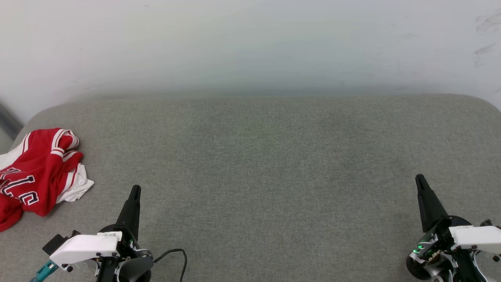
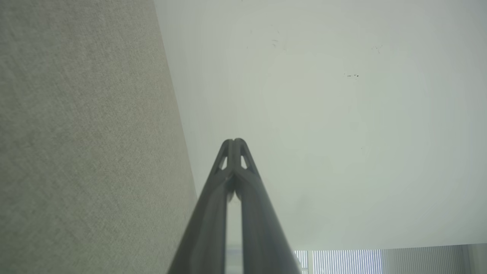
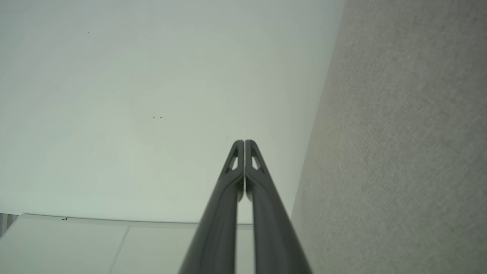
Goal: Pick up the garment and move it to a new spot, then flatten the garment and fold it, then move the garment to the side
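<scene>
The garment point(image 1: 37, 174), a red jersey shirt with white sleeves and black letters, lies crumpled at the far left edge of the grey fabric surface point(image 1: 266, 156) in the head view. My left gripper point(image 1: 135, 188) stands shut at the lower left, a little to the right of the garment and apart from it. At the lower right my right gripper point(image 1: 419, 178) is shut too, far from the garment. The left wrist view shows my left gripper point(image 2: 234, 141) with tips pressed together and nothing between them. In the right wrist view my right gripper point(image 3: 244, 142) is likewise closed and empty.
A pale wall point(image 1: 250, 43) rises behind the grey surface. The surface has rounded far corners, and its left edge point(image 1: 17, 133) runs just beyond the garment. A black cable point(image 1: 178, 256) loops beside my left wrist.
</scene>
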Available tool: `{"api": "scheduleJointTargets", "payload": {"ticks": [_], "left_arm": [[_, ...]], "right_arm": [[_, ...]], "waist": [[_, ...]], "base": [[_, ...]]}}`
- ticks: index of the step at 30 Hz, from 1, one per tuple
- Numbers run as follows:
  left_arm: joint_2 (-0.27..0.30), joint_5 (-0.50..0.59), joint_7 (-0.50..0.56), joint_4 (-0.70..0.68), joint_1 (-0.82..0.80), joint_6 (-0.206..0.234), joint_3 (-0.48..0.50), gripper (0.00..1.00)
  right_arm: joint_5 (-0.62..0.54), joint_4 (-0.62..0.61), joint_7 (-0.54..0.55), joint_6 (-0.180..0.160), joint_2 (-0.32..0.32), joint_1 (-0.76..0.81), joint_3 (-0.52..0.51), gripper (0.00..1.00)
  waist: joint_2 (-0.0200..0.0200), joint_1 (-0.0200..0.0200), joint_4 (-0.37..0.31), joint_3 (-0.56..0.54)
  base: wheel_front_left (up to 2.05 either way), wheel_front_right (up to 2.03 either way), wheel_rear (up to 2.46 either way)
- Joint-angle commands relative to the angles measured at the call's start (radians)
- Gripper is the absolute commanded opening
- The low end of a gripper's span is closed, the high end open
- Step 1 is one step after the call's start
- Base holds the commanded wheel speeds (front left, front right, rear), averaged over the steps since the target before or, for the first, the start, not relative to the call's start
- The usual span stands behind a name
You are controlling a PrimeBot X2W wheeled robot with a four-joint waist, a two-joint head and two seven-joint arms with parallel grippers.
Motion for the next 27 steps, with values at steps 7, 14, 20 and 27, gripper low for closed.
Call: {"api": "scheduleJointTargets", "payload": {"ticks": [7,14,20,27], "left_arm": [[-0.001,0.002,0.001,0.001,-0.008,-0.003,0.002,0.0],[-0.001,0.002,0.001,0.001,-0.008,-0.003,0.002,0.0],[-0.001,0.002,0.001,0.001,-0.008,-0.003,0.002,0.0],[-0.001,0.002,0.001,0.001,-0.008,-0.003,0.002,0.0]], "right_arm": [[-0.005,0.001,0.0,0.0,0.004,-0.011,0.001,0.0],[-0.005,0.001,0.0,0.0,0.004,-0.011,0.001,0.0],[-0.005,0.001,0.0,0.0,0.004,-0.011,0.001,0.0],[-0.005,0.001,0.0,0.0,0.004,-0.011,0.001,0.0]], "waist": [[0.0,0.0,0.0,0.0],[0.0,0.0,0.0,0.0],[0.0,0.0,0.0,0.0],[0.0,0.0,0.0,0.0]], "base": [[0.0,0.0,0.0],[0.0,0.0,0.0],[0.0,0.0,0.0],[0.0,0.0,0.0]]}}
